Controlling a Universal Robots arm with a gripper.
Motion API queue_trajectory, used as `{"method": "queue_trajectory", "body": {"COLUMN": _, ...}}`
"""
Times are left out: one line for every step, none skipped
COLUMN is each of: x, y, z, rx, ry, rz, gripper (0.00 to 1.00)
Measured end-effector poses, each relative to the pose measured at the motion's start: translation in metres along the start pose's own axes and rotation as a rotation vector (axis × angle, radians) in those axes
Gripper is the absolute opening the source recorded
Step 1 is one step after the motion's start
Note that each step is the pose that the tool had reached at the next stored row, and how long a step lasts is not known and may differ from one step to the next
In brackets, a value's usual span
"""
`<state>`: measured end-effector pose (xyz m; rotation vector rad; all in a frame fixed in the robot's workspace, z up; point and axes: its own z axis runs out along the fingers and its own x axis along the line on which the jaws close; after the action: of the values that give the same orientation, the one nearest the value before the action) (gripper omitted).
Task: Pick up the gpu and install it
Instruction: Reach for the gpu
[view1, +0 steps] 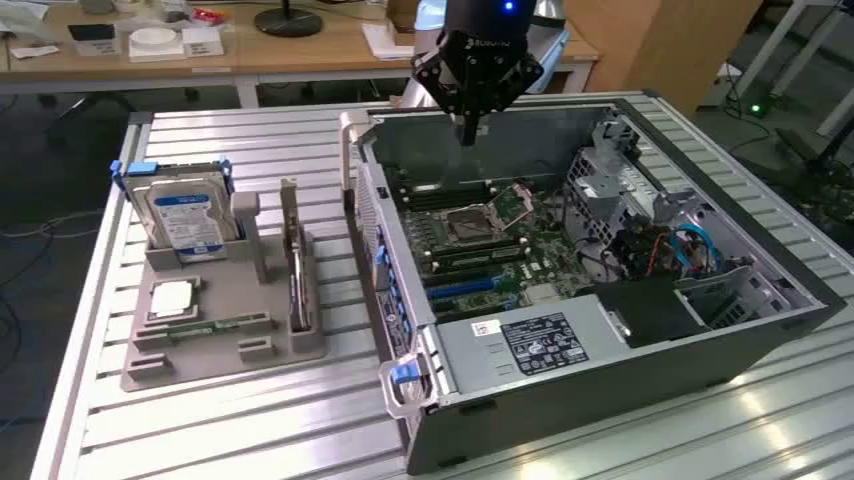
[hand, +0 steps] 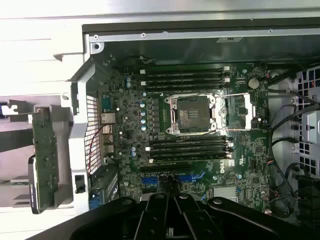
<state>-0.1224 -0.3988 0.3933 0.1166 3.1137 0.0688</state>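
Your black pincer (view1: 467, 136) hangs pressed together and empty above the open grey computer case (view1: 601, 400); the thin dark gpu card (view1: 296, 270) stands on edge in the grey plastic holder (view1: 214, 355) on the slatted metal desk (view1: 240, 430).

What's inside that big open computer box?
A green motherboard with an open processor socket, rows of memory slots, blue and black cables, and a grey labelled box. Whatever lies under that box is covered.
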Motion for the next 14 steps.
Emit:
{"method": "queue_trajectory", "body": {"x": 0.000, "y": 0.0000, "z": 0.0000, "rx": 0.0000, "ry": 0.0000, "rz": 0.000, "gripper": 0.11}}
{"method": "queue_trajectory", "body": {"x": 0.000, "y": 0.0000, "z": 0.0000, "rx": 0.0000, "ry": 0.0000, "rz": 0.000, "gripper": 0.11}}
{"method": "queue_trajectory", "body": {"x": 0.000, "y": 0.0000, "z": 0.0000, "rx": 0.0000, "ry": -0.0001, "rz": 0.000, "gripper": 0.11}}
{"method": "queue_trajectory", "body": {"x": 0.001, "y": 0.0000, "z": 0.0000, "rx": 0.0000, "ry": 0.0000, "rz": 0.000, "gripper": 0.11}}
{"method": "queue_trajectory", "body": {"x": 0.001, "y": -0.0001, "z": 0.0000, "rx": 0.0000, "ry": 0.0000, "rz": 0.000, "gripper": 0.11}}
{"method": "queue_trajectory", "body": {"x": 0.002, "y": -0.0002, "z": 0.0000, "rx": -0.0001, "ry": 0.0000, "rz": 0.000, "gripper": 0.11}}
{"method": "queue_trajectory", "body": {"x": 0.003, "y": -0.0002, "z": -0.0001, "rx": 0.0001, "ry": 0.0000, "rz": 0.000, "gripper": 0.11}}
{"method": "queue_trajectory", "body": {"x": 0.004, "y": -0.0003, "z": -0.0001, "rx": 0.0000, "ry": 0.0000, "rz": 0.000, "gripper": 0.11}}
{"method": "queue_trajectory", "body": {"x": 0.005, "y": -0.0004, "z": -0.0001, "rx": 0.0000, "ry": -0.0001, "rz": 0.000, "gripper": 0.11}}
{"method": "queue_trajectory", "body": {"x": 0.007, "y": -0.0005, "z": -0.0002, "rx": 0.0000, "ry": 0.0000, "rz": 0.000, "gripper": 0.11}}
{"method": "queue_trajectory", "body": {"x": 0.008, "y": -0.0006, "z": -0.0002, "rx": -0.0001, "ry": 0.0000, "rz": 0.000, "gripper": 0.11}}
{"method": "queue_trajectory", "body": {"x": 0.010, "y": -0.0007, "z": -0.0003, "rx": 0.0000, "ry": 0.0000, "rz": 0.000, "gripper": 0.11}}
{"method": "queue_trajectory", "body": {"x": 0.012, "y": -0.0009, "z": -0.0003, "rx": 0.0000, "ry": 0.0000, "rz": 0.000, "gripper": 0.11}}
{"method": "queue_trajectory", "body": {"x": 0.015, "y": -0.0011, "z": -0.0004, "rx": 0.0000, "ry": 0.0000, "rz": 0.000, "gripper": 0.11}}
